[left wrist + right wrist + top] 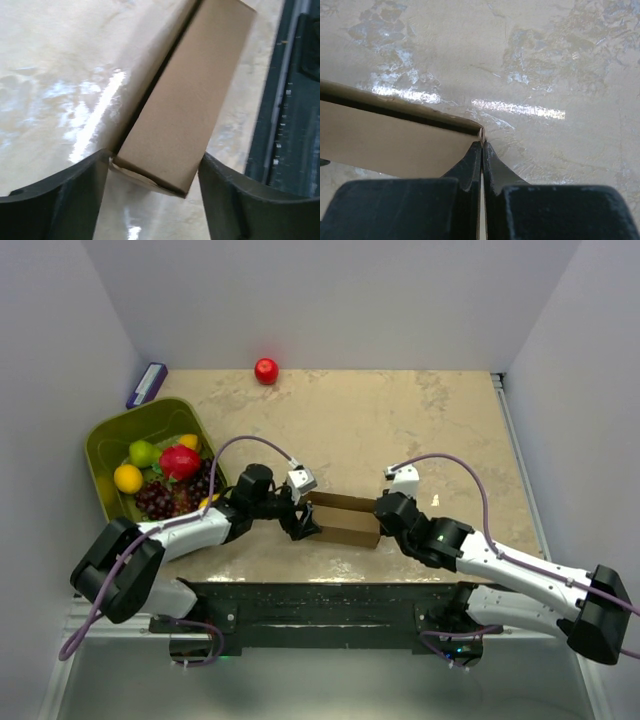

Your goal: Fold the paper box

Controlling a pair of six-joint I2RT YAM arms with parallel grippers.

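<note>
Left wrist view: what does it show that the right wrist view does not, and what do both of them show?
Only the left wrist view: a long face of the paper box, its end between the spread fingers of the left gripper, and the dark base rail. Only the right wrist view: the right gripper, shut, tips at a box corner. Both: brown box cardboard on the marbled table.

Tabletop [420, 410]: beige, marbled
Near middle: paper box [345, 523]
Left: green bin [100, 452] of fruit
Far edge: red apple [266, 371]
</note>
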